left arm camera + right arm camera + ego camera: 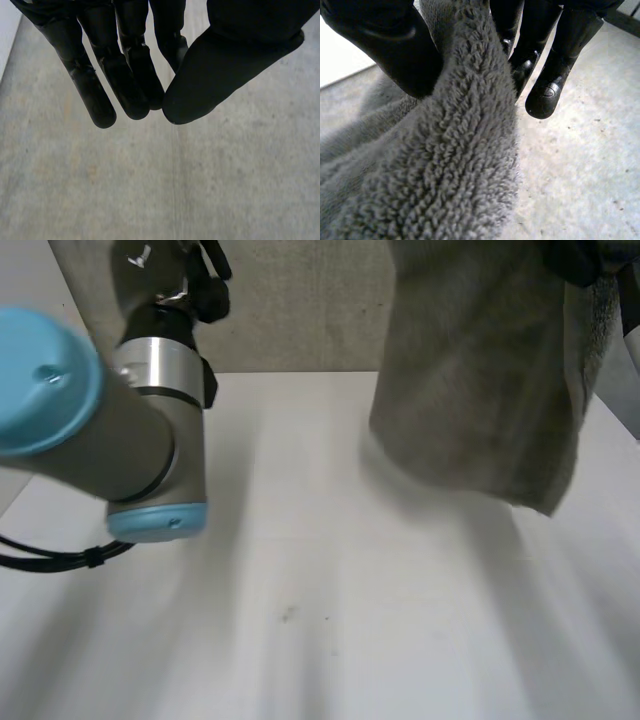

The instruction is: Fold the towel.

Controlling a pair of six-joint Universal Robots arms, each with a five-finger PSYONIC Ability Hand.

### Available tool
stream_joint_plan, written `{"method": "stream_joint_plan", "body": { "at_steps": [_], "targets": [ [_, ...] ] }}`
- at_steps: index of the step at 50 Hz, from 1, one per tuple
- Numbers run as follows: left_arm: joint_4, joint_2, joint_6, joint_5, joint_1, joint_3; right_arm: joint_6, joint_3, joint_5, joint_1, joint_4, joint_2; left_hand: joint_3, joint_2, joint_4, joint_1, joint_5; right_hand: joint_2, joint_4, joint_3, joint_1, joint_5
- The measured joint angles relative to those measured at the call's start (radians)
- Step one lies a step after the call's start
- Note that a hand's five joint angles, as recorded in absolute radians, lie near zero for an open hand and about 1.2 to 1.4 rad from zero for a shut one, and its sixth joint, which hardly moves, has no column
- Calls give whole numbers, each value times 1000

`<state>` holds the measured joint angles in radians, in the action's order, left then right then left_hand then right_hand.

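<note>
One grey terry towel [450, 165], pinched by right hand [380, 45], thumb against fingers, hanging below it. Left hand [125, 65]: fingers straight, empty.

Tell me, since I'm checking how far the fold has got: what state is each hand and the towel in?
towel: lifted, hanging loose from the right hand over the table, not folded.
right hand: shut on the towel, which is pinched between thumb and fingers.
left hand: nearly closed, fingers straight, holding nothing.
</note>
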<state>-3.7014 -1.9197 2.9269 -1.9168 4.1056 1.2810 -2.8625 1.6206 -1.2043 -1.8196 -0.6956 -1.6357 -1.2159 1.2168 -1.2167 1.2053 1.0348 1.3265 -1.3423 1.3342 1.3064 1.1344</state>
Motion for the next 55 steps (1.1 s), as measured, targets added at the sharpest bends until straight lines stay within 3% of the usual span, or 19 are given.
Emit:
{"method": "stream_joint_plan", "body": {
  "at_steps": [5, 10, 11, 15, 17, 20, 23, 28, 34, 39, 48, 55],
  "targets": [
    [-78, 82, 4, 82, -1, 190, -42, -3, 17, -4, 161, 54, 0, 0, 0, 0, 0, 0, 0, 0, 0, 2],
    [-101, 98, 16, 228, -8, 398, 91, -72, 63, -59, 632, 227, -1, 1, 0, 0, 0, 0, 0, 1, 0, 2],
    [-100, 97, 17, 239, -8, 412, 109, -76, 66, -65, 665, 239, -1, 1, 0, 0, 0, 0, 0, 1, 0, 2],
    [-100, 83, 23, 297, -7, 479, 313, -89, 74, -119, 909, 313, 369, -372, 372, -361, -347, -28, 31, -27, -24, -24],
    [-99, 73, 25, 315, -5, 493, 428, -79, 70, -135, 1003, 329, 526, -529, 528, -515, -526, -192, 197, -190, -167, -151],
    [-96, 53, 27, 340, 1, 494, 569, -53, 64, -149, 1112, 334, 637, -637, 634, -622, -631, -771, 758, -758, -736, -763],
    [-95, 37, 27, 354, 5, 478, 596, -29, 61, -150, 1141, 320, 662, -665, 663, -650, -660, -1069, 1073, -1073, -1038, -1072],
    [-88, 18, 28, 362, 7, 444, 492, -4, 60, -129, 1090, 269, 669, -672, 672, -656, -667, -1078, 1080, -1090, -1060, -1073],
    [-57, 0, 41, 373, -4, 419, 242, 45, 63, -42, 981, 165, 669, -673, 672, -656, -667, -1078, 1080, -1090, -1068, -1073],
    [-30, -13, 74, 430, -34, 410, 95, 116, 71, 48, 930, 78, 669, -673, 672, -656, -667, -1078, 1080, -1090, -1071, -1073],
    [12, -90, 140, 595, -99, 351, 70, 284, 77, 157, 858, -48, 669, -673, 672, -656, -665, -1075, 1078, -1087, -1059, -1070],
    [75, -210, 223, 664, -115, 235, 90, 404, 81, 163, 818, -82, 674, -675, 675, -660, -671, -1075, 1078, -1087, -1059, -1071]
  ]
}}
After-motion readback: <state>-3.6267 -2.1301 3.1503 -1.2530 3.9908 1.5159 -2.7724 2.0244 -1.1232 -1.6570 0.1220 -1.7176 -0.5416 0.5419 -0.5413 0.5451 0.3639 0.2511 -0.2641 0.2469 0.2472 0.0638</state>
